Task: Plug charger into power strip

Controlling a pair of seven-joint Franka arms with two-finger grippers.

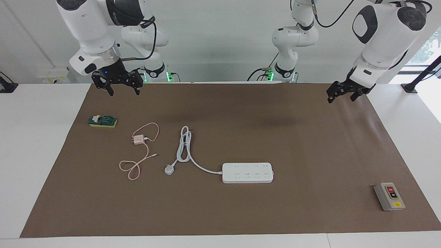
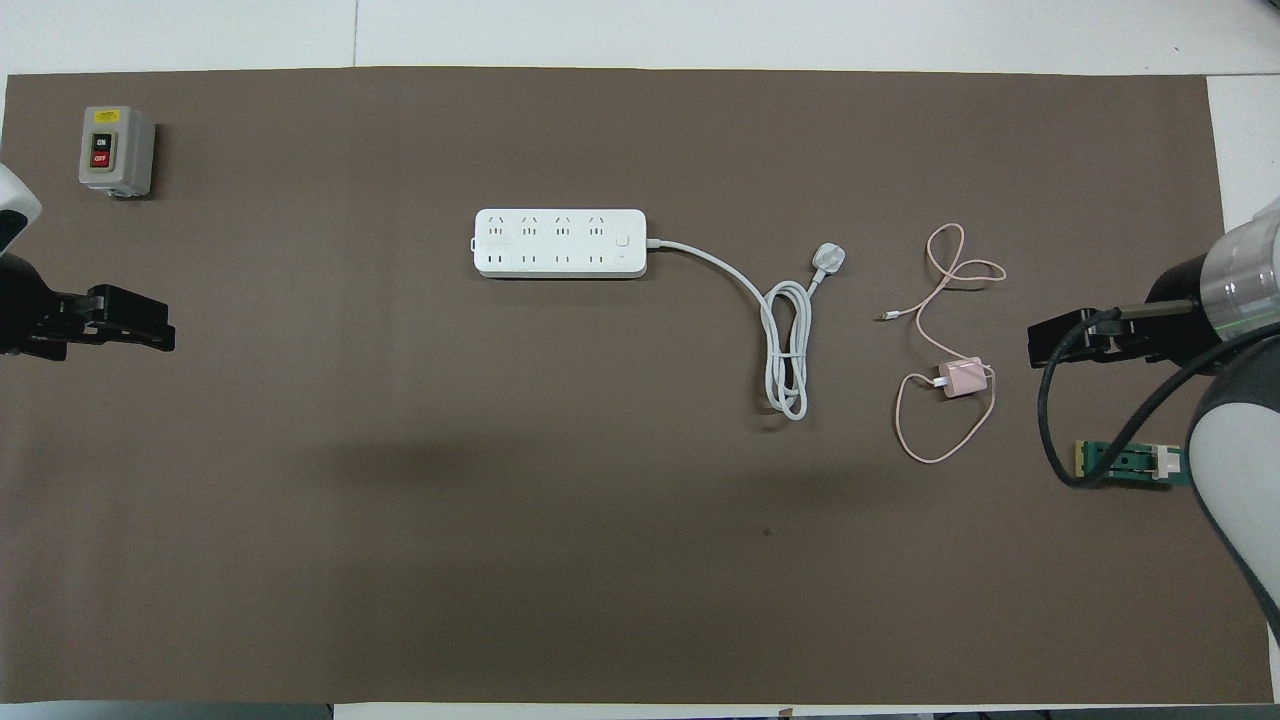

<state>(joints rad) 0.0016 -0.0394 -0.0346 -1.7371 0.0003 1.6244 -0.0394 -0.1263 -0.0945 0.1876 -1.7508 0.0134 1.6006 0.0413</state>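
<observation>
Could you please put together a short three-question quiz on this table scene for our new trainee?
1. True or false: the charger is already plugged into the power strip.
2. Which gripper hangs closer to the charger: A) the left gripper, B) the right gripper?
3. Fill in: the grey switch box lies toward the ____ arm's end of the table.

Key
1. False: the charger lies apart on the brown mat, with the strip's coiled cord between them.
2. B. Both grippers are open and empty.
3. Left.
</observation>
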